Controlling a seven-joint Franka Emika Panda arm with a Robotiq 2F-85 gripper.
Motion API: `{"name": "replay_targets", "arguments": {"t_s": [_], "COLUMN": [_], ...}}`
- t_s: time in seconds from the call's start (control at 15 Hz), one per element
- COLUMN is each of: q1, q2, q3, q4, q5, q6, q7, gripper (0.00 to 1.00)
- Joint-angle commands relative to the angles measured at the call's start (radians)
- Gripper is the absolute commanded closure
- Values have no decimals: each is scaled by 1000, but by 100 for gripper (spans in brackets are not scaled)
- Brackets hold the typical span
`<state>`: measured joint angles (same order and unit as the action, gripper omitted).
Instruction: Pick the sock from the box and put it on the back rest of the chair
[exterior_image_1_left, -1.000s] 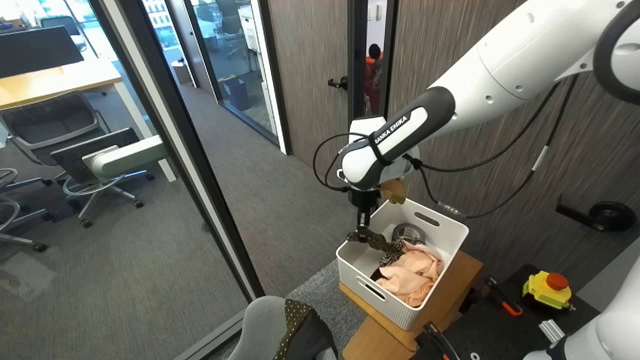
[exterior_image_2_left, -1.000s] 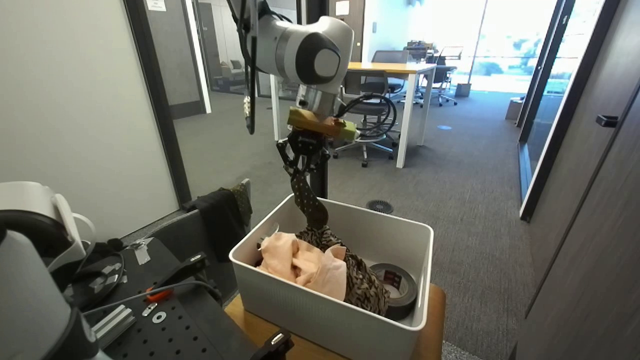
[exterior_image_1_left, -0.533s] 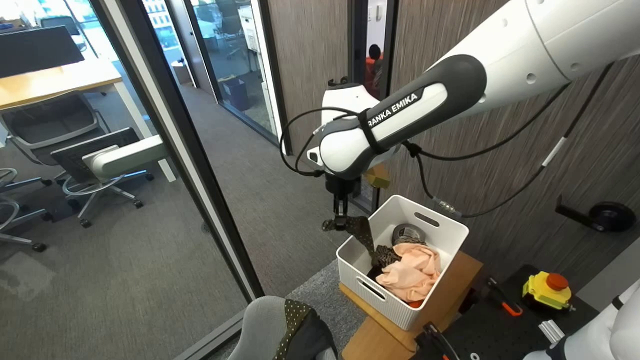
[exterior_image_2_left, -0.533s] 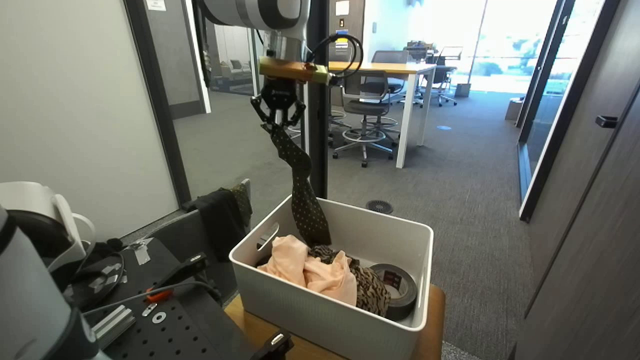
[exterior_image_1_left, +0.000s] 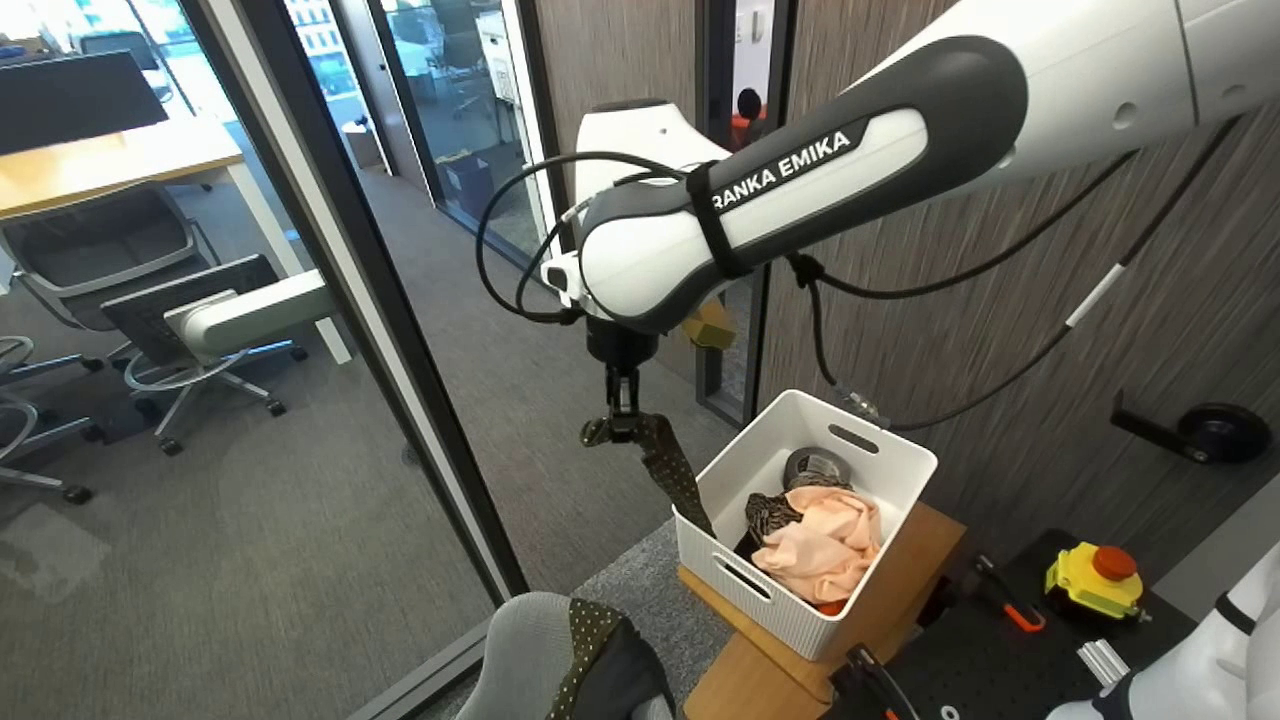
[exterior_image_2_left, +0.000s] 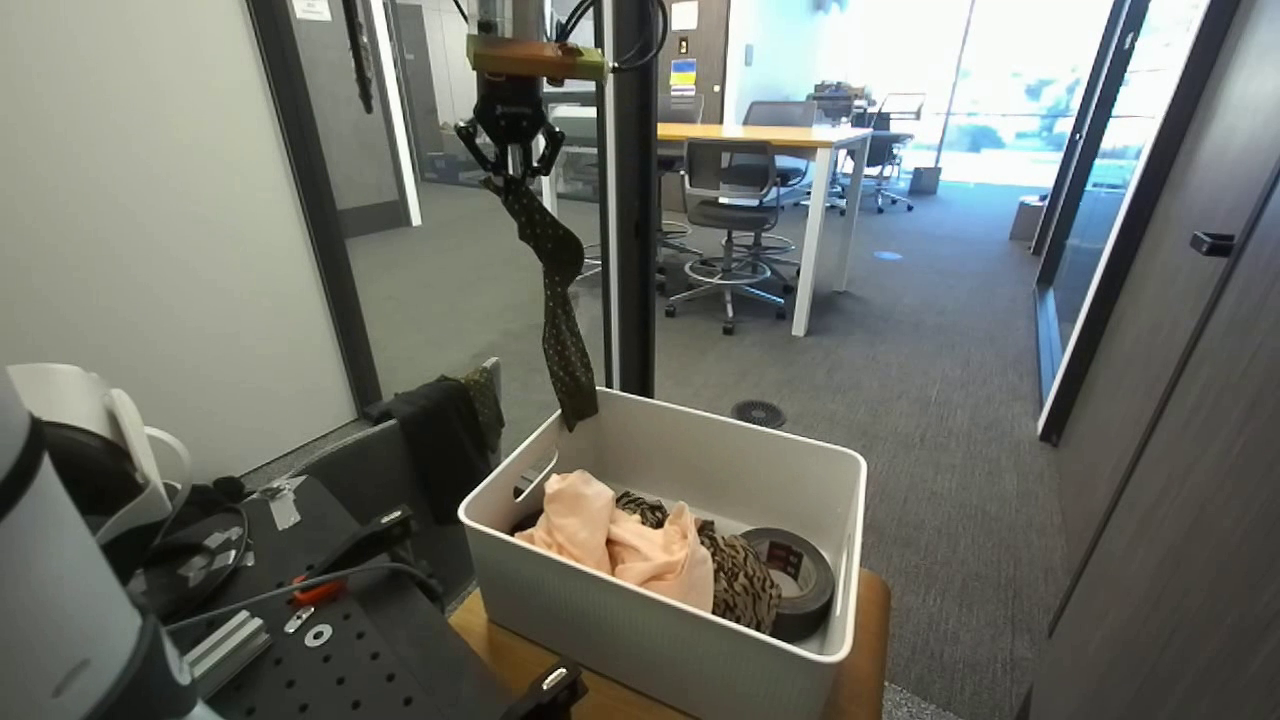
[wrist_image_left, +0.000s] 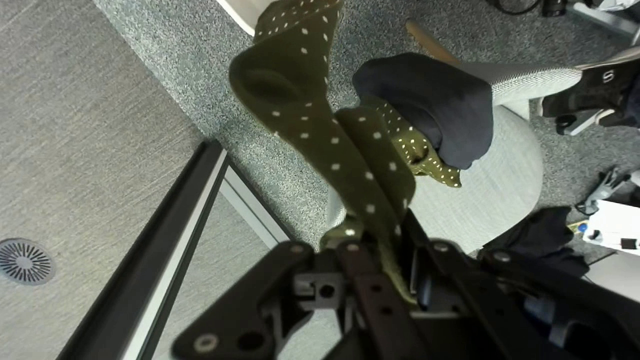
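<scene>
My gripper (exterior_image_2_left: 513, 175) is shut on the upper part of a dark olive, white-dotted sock (exterior_image_2_left: 562, 320). The sock hangs down, its lower end at the rim of the white box (exterior_image_2_left: 650, 645); I cannot tell if it touches. In an exterior view the gripper (exterior_image_1_left: 622, 430) is beside the box (exterior_image_1_left: 795, 622), with a short sock end sticking out past the fingers. The wrist view shows the sock (wrist_image_left: 295, 95) running from the fingers (wrist_image_left: 372, 245) towards the box edge. The chair's grey back rest (exterior_image_1_left: 525, 650) stands near the box; its seat (wrist_image_left: 480, 215) is below.
A dotted cloth (exterior_image_1_left: 590, 640) and a dark cloth (exterior_image_1_left: 630, 675) hang over the back rest. The box holds a peach cloth (exterior_image_2_left: 620, 540), patterned cloth (exterior_image_2_left: 745, 590) and a tape roll (exterior_image_2_left: 800, 590). A black-framed glass wall (exterior_image_2_left: 632, 300) stands behind. A pegboard table (exterior_image_2_left: 370, 650) is near.
My gripper has risen and moved away from the middle of the box towards the chair side, drawing the sock up and out of the box's contents.
</scene>
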<state>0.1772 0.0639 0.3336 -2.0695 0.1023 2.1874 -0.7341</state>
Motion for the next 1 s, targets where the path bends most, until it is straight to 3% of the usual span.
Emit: {"name": "replay_targets", "arguments": {"t_s": [0.0,0.47,0.93], "q1": [50,94,106], "q2": [60,195,267], "q3": [-10,-5,4], "q4": [109,305,431], "q5": [-47,-120,-109], "q6": [-52,-132,-175], "q7": [28,43,19], "gripper": [92,92,92]}}
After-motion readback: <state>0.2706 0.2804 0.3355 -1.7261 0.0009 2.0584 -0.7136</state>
